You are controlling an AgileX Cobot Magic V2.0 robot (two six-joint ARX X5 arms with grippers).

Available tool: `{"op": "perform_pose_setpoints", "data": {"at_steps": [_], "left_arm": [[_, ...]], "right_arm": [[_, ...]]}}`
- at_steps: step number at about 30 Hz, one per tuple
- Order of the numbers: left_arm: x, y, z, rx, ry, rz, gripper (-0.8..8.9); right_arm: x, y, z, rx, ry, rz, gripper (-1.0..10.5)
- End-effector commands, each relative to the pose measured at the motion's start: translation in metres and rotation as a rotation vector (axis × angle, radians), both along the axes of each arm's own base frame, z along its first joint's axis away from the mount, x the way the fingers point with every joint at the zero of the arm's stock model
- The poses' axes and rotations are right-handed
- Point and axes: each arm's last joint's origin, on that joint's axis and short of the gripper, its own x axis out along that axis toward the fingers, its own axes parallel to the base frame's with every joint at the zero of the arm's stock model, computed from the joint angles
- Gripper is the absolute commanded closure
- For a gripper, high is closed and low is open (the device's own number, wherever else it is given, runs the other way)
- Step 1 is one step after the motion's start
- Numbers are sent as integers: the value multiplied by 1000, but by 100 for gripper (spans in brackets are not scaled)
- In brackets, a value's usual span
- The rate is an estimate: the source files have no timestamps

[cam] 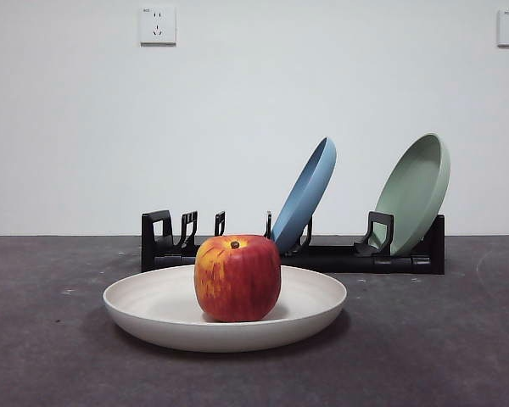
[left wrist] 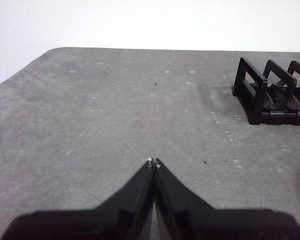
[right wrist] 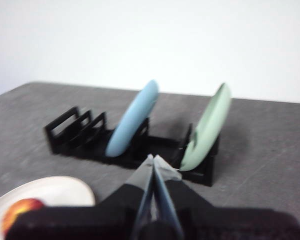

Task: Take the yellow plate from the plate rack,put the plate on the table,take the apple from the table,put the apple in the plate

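Observation:
The cream yellow plate [cam: 153, 309] lies flat on the dark grey table [cam: 441, 339] in front of the black plate rack [cam: 339, 254]. The red apple [cam: 237, 277] stands upright in the middle of the plate. In the right wrist view the plate [right wrist: 55, 192] and the apple [right wrist: 20, 207] show at the edge, blurred. My right gripper [right wrist: 153, 159] is shut and holds nothing, back from the rack [right wrist: 80, 132]. My left gripper [left wrist: 153, 161] is shut and empty over bare table [left wrist: 90, 115], off the rack's end [left wrist: 260, 95]. Neither arm shows in the front view.
A blue plate [cam: 305, 195] leans in the rack's middle slot and a pale green plate [cam: 416, 191] leans at its right end. Both also show in the right wrist view, the blue plate [right wrist: 135, 117] and the green plate [right wrist: 207, 127]. A white wall stands behind.

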Motion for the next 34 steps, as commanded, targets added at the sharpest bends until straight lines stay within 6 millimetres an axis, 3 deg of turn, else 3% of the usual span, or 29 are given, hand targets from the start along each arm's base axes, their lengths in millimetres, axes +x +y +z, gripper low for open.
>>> {"op": "perform_pose_setpoints", "data": {"at_steps": [1,8,15,34], "left_arm": [[1,0,-4,-5,6,7,816],[1,0,-4,-5,6,6,816],[1,0,-4,-5,6,6,816],[1,0,-4,-5,6,6,816]], "right_arm": [[7,-1,-34,52,-6,-28,946],[12,-1,-90,90,14,-39,946],[15,-1,-118,91,65,-44,946],[15,-1,-126,117,123,-47,946]]}}
